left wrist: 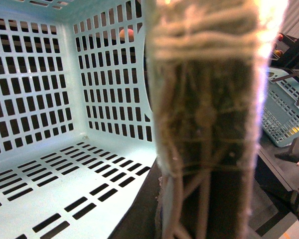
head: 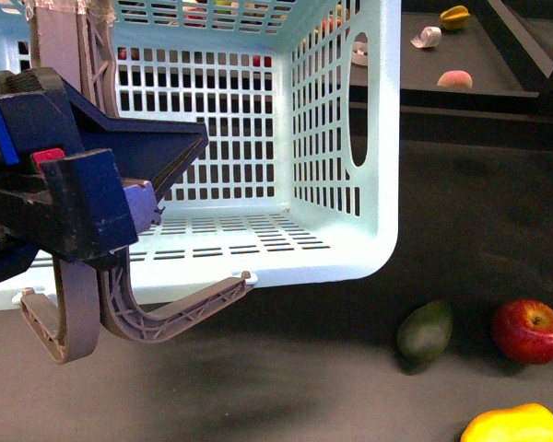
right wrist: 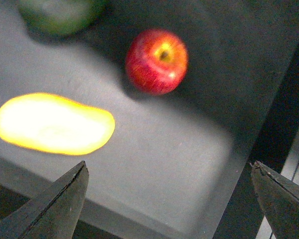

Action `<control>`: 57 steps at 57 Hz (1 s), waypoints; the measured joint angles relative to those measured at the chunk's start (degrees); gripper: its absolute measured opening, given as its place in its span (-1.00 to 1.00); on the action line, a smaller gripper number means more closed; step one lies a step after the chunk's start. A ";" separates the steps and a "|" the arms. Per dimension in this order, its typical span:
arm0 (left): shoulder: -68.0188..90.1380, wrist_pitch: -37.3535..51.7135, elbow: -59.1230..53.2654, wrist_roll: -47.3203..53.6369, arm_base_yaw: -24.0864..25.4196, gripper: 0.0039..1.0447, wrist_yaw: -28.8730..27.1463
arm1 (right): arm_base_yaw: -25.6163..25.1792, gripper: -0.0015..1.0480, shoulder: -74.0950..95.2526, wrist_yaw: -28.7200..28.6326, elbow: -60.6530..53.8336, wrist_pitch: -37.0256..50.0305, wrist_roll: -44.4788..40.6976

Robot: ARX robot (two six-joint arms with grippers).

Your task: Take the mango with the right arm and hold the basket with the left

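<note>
**Front view**
- Basket [head: 341, 249]: turquoise, slotted, filling 9 to 12 o'clock with its inside open to the camera. Its shadow falls on the dark worktop [head: 258, 387] beneath.
- Left gripper [head: 166, 175]: dark blue, at 9 o'clock, closed on the grey handles [head: 74, 313]. Their loops hang below it.
- Mango [head: 513, 425]: yellow, on the worktop at 5 o'clock, cut by the frame edge and well apart from the basket.
- Apple [head: 530, 330]: red, at 12 o'clock from the mango.
- Green fruit [head: 425, 331]: at 9 o'clock from the apple, near it.
- Shelf [head: 498, 55]: at 1 o'clock, carrying a starfruit [head: 454, 17] and a peach-coloured fruit [head: 454, 79].

**Left wrist view**
- Handles [left wrist: 209, 124]: twine-wrapped and blurred, hard against the lens. The jaws are hidden.
- Basket [left wrist: 50, 99]: slotted walls behind the handles.

**Right wrist view**
- Right gripper [right wrist: 168, 172]: dark fingers [right wrist: 55, 209] spread wide, holding nothing, above the worktop [right wrist: 179, 149].
- Mango [right wrist: 54, 123]: lying flat, untouched, ahead of one finger.
- Apple [right wrist: 157, 60]: beyond the mango, near it.
- Green fruit [right wrist: 60, 15]: blurred, at the frame edge.
</note>
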 joint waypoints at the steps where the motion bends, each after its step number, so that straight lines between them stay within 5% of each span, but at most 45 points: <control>1: 0.00 0.00 0.00 0.00 0.00 -0.86 0.00 | 0.00 0.85 0.92 0.09 0.20 0.07 -0.81; 25: 0.00 0.00 0.00 0.00 0.00 -0.86 0.02 | 1.57 0.85 26.71 3.23 8.76 1.09 -16.83; 57: 0.00 0.00 0.00 0.02 0.00 -0.86 0.00 | 6.99 0.85 39.74 1.97 19.87 0.22 -13.44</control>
